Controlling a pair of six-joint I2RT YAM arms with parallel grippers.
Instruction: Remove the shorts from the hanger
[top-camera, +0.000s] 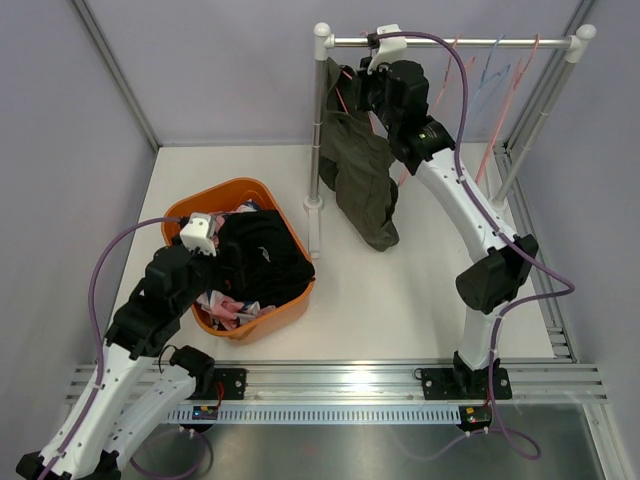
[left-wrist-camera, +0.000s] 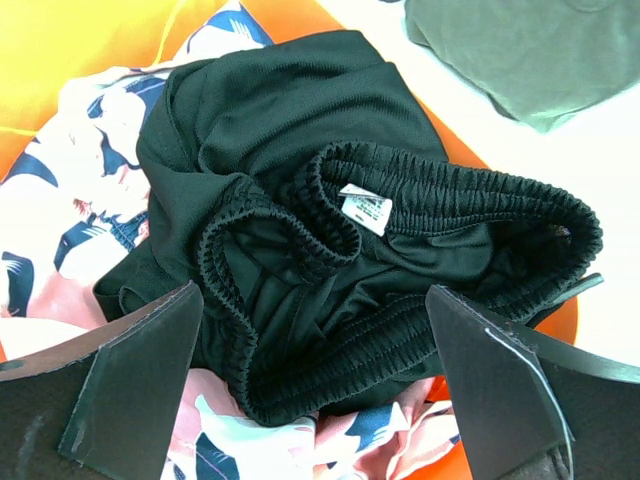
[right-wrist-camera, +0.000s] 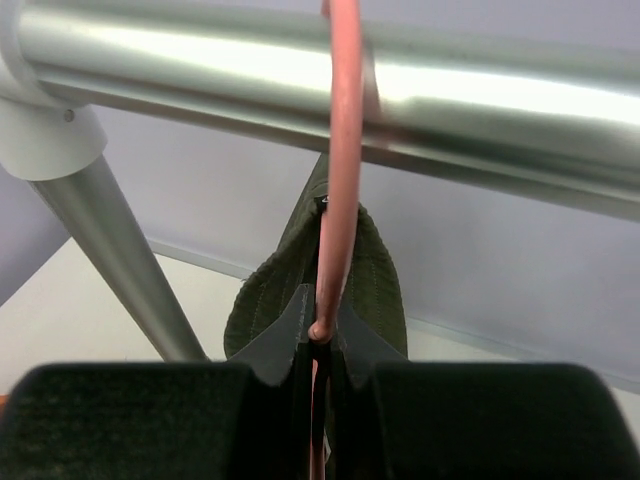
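Fingers of the right gripper (right-wrist-camera: 320, 325) pinching a thin pink hanger (right-wrist-camera: 341, 150) under the rail (right-wrist-camera: 480, 95), olive green shorts (right-wrist-camera: 380, 280) draped just beyond their tips, left gripper (left-wrist-camera: 320, 375) fingers spread wide, black shorts (left-wrist-camera: 300, 120) bunched between them, in orange basket (top-camera: 240, 186).

A white table (top-camera: 420, 300) boxed in by pale lilac-grey walls (top-camera: 230, 70) under soft, even light.
Slim aluminium posts (top-camera: 115, 70) run up the corners at upper left and upper right of the overhead view. A slotted metal rail (top-camera: 340, 380) crosses the bottom edge. A garment rack stands at the upper right, a silver bar (top-camera: 500, 42) on white joints. In the right wrist view that bar (right-wrist-camera: 200, 60) carries a bright streak of reflected light.
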